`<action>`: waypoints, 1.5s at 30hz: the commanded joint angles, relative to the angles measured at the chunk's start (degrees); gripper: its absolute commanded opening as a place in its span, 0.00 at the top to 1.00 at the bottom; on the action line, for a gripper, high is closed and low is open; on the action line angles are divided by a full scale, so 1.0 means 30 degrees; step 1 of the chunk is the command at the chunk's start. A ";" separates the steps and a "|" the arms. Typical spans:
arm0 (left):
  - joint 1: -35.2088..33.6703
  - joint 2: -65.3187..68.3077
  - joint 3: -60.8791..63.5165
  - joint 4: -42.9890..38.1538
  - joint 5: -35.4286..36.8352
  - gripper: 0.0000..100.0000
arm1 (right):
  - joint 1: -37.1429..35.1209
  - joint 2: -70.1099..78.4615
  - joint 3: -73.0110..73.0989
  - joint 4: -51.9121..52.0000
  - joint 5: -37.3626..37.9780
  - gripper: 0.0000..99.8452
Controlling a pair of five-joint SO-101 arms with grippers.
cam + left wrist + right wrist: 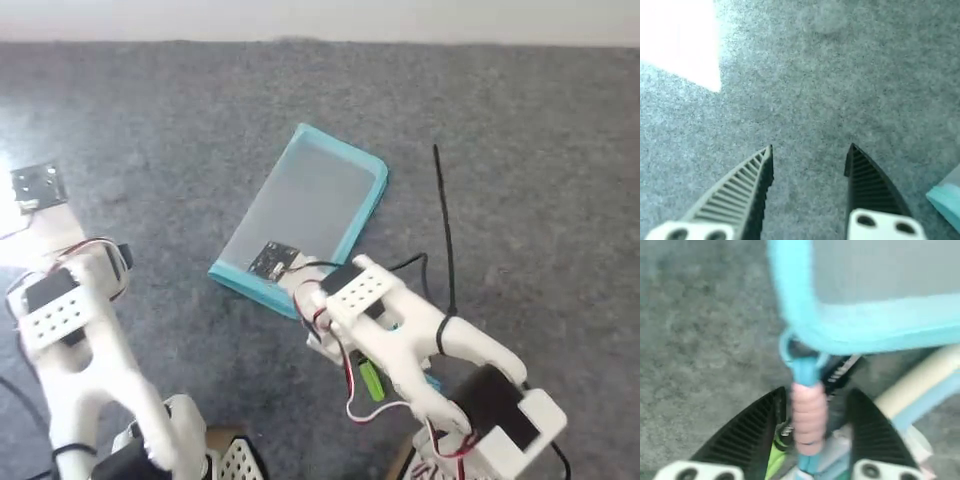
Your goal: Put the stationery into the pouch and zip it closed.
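Grey carpeted table (520,120). The teal-edged pouch (315,200) lies flat mid-table, its long axis running diagonally from near left to far right.

Left gripper (810,147): fingers part open, over bare carpet, with only a corner of the pouch nearby.

Right gripper (818,390): at the pouch's near short end, fingers parted.

Cream and blue pens (920,385) lie beside it, just outside the pouch's rim.

Between the right fingers stands a pink ribbed piece (807,415) on a teal stem, its axis pointing straight at the rim. We cannot confirm contact, nor tell whether it is a pen or the zip pull.

We judge the right arm is nearer and should close across that axis.
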 commanded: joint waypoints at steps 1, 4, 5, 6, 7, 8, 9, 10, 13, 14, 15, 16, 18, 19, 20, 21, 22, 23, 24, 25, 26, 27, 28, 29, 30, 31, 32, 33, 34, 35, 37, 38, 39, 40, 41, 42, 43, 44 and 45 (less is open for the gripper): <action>0.0967 0.0000 -0.0806 0.0147 -0.0147 0.77 | 0.1451 -0.0278 -0.0733 -0.0103 -0.0674 0.97; 0.1553 -0.0088 -0.0923 0.0176 -0.0205 0.77 | 0.2476 -0.0952 -0.1084 0.0396 -0.0733 0.99; 0.1700 -0.0088 -0.0982 0.0176 -0.0205 0.77 | 0.2857 -0.1392 -0.1377 0.0864 -0.0733 0.99; 0.1817 -0.0088 -0.1011 0.0176 -0.0205 0.77 | 0.3238 -0.1949 -0.1788 0.1392 -0.0733 0.99; 0.1963 -0.0088 -0.1011 0.0147 -0.0205 0.77 | 0.3560 -0.2593 -0.2256 0.2037 -0.0703 0.99; 0.2168 -0.0088 -0.1011 0.0117 -0.0205 0.77 | 0.3795 -0.3297 -0.2784 0.2623 -0.0703 0.99; 0.2403 -0.0088 -0.1011 0.0117 -0.0205 0.77 | 0.3912 -0.4088 -0.3341 0.3209 -0.0703 0.99; 0.2696 -0.0088 -0.1011 0.0117 -0.0234 0.77 | 0.3971 -0.4850 -0.3897 0.3766 -0.0703 0.99; 0.3487 -0.0088 -0.1187 0.0176 -0.0234 0.77 | 0.3912 -0.6696 -0.5597 0.5377 -0.0674 0.99; 0.3722 -0.0088 -0.1392 0.0264 -0.0293 0.77 | 0.3941 -0.7194 -0.6242 0.5905 -0.0674 0.99; 0.3897 -0.0088 -0.1685 0.0615 -0.0645 0.76 | 0.4029 -0.7575 -0.7033 0.6491 -0.0674 0.99; 0.4161 -0.0088 -0.2095 0.1114 -0.1084 0.75 | 0.4059 -0.7810 -0.7941 0.7136 -0.0674 0.99; 0.4777 -0.0088 -0.3209 0.2549 -0.1465 0.70 | 0.4440 -0.7897 -0.9700 0.8337 -0.0674 0.99; 0.5099 -0.0088 -0.3824 0.3223 -0.1465 0.68 | 0.4645 -0.7810 -1.0432 0.8777 -0.0674 0.99; 0.5392 -0.0088 -0.4440 0.3810 -0.1495 0.67 | 0.4791 -0.7663 -1.1018 0.9216 -0.0703 0.99; 0.5685 -0.0088 -0.4938 0.4249 -0.1524 0.67 | 0.4938 -0.7458 -1.1341 0.9509 -0.0703 0.99; 0.5890 -0.0088 -0.5348 0.4513 -0.1524 0.67 | 0.4996 -0.7341 -1.1429 0.9685 -0.0703 0.99; 0.6007 -0.0088 -0.5641 0.4689 -0.1465 0.67 | 0.4996 -0.7136 -1.1341 0.9832 -0.0703 0.99; 0.6037 -0.0088 -0.5729 0.4718 -0.1436 0.67 | 0.5026 -0.6989 -1.1018 0.9919 -0.0703 0.99; 0.6037 -0.0029 -0.5729 0.4689 -0.1436 0.67 | 0.5026 -0.6901 -1.0462 0.9890 -0.0703 0.99; 0.6037 0.0059 -0.5700 0.4689 -0.1436 0.67 | 0.5026 -0.6842 -0.9758 0.9744 -0.0703 0.99; 0.5949 0.0117 -0.5524 0.4689 -0.1436 0.67 | 0.5026 -0.6696 -0.8967 0.9451 -0.0674 0.99; 0.5949 0.0176 -0.5260 0.4571 -0.1436 0.67 | 0.5055 -0.6637 -0.8117 0.8952 -0.0674 0.99; 0.5949 0.0205 -0.5026 0.4542 -0.1436 0.67 | 0.5055 -0.6520 -0.7179 0.8220 -0.0703 0.99; 0.5978 0.0293 -0.4821 0.4542 -0.1436 0.67 | 0.5055 -0.6403 -0.6242 0.7458 -0.0703 0.99; 0.6007 0.0322 -0.4615 0.4425 -0.1436 0.67 | 0.5055 -0.6227 -0.5363 0.6784 -0.0733 0.99; 0.6007 0.0322 -0.4352 0.4220 -0.1436 0.67 | 0.5055 -0.5963 -0.4542 0.6139 -0.0703 0.98; 0.5978 0.0293 -0.4117 0.3956 -0.1465 0.67 | 0.5084 -0.5670 -0.3897 0.5670 -0.0703 0.96; 0.5949 0.0264 -0.3941 0.3751 -0.1495 0.67 | 0.5084 -0.5377 -0.3429 0.5348 -0.0703 0.93; 0.5919 0.0264 -0.3766 0.3575 -0.1524 0.67 | 0.5084 -0.5055 -0.3136 0.5231 -0.0674 0.90; 0.5949 0.0264 -0.3560 0.3516 -0.1495 0.67 | 0.5084 -0.4527 -0.3018 0.5201 -0.0674 0.85; 0.5949 0.0264 -0.3531 0.3487 -0.1495 0.67 | 0.5084 -0.4381 -0.3018 0.5201 -0.0674 0.84; 0.5978 0.0264 -0.3502 0.3487 -0.1495 0.67 | 0.5084 -0.4293 -0.2989 0.5143 -0.0674 0.84; 0.5978 0.0234 -0.3473 0.3487 -0.1495 0.67 | 0.5055 -0.4205 -0.2989 0.5114 -0.0674 0.85; 0.5978 0.0234 -0.3443 0.3487 -0.1495 0.67 | 0.5055 -0.4117 -0.2989 0.5055 -0.0674 0.86; 0.5978 0.0234 -0.3443 0.3487 -0.1524 0.67 | 0.5055 -0.4059 -0.2989 0.5055 -0.0557 0.87; 0.5949 0.0234 -0.3443 0.3487 -0.1524 0.67 | 0.5084 -0.4029 -0.2989 0.5055 -0.0410 0.88; 0.5949 0.0264 -0.3443 0.3487 -0.1524 0.67 | 0.5084 -0.4000 -0.2989 0.5055 -0.0381 0.88; 0.5949 0.0322 -0.3443 0.3487 -0.1524 0.67 | 0.5114 -0.4000 -0.2989 0.5055 -0.0381 0.88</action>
